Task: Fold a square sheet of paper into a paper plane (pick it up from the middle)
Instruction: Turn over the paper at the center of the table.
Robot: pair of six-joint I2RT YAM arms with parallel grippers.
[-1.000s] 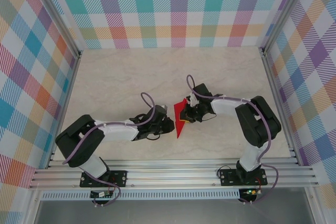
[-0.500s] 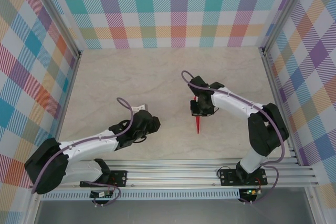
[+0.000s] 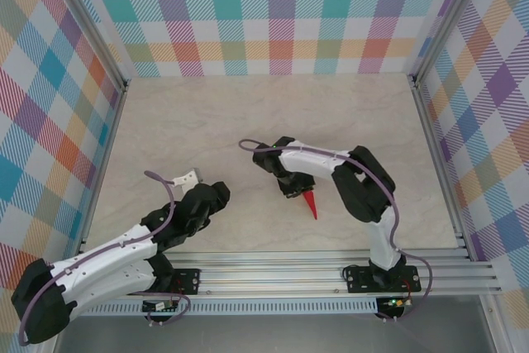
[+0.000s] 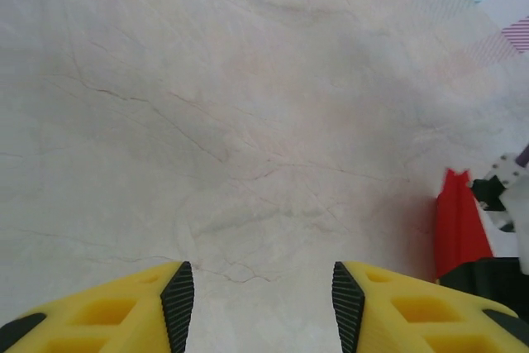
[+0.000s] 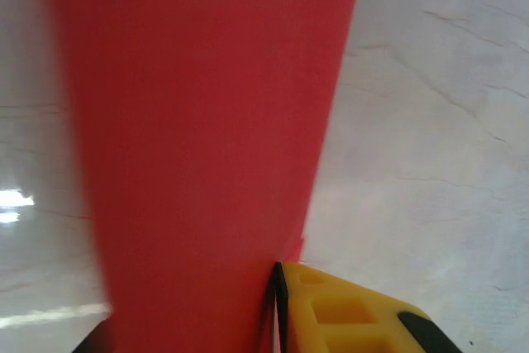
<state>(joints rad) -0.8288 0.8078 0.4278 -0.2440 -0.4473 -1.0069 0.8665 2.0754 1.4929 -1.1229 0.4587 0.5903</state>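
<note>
The paper plane [image 3: 311,203] is a narrow red dart. Its pointed end sticks out toward the near edge from my right gripper [image 3: 298,187], low over the middle of the table. In the right wrist view the red paper plane [image 5: 207,138] fills the left and centre, and the black pad of the one yellow finger [image 5: 347,312] that shows lies flat against it. The other finger is hidden behind the paper. My left gripper [image 3: 212,197] is well left of the plane, and its jaws [image 4: 263,295] stand open over bare table. The plane [image 4: 456,225] shows at that view's right edge.
The marble-pattern tabletop [image 3: 190,130] is ringed by checked walls, with metal posts [image 3: 103,146] along the left and right sides. A rail [image 3: 273,274] at the near edge carries both arm bases.
My left gripper has let go of the paper, opened and pulled back to the near left. My right gripper has turned with the plane, which now points toward the near edge.
</note>
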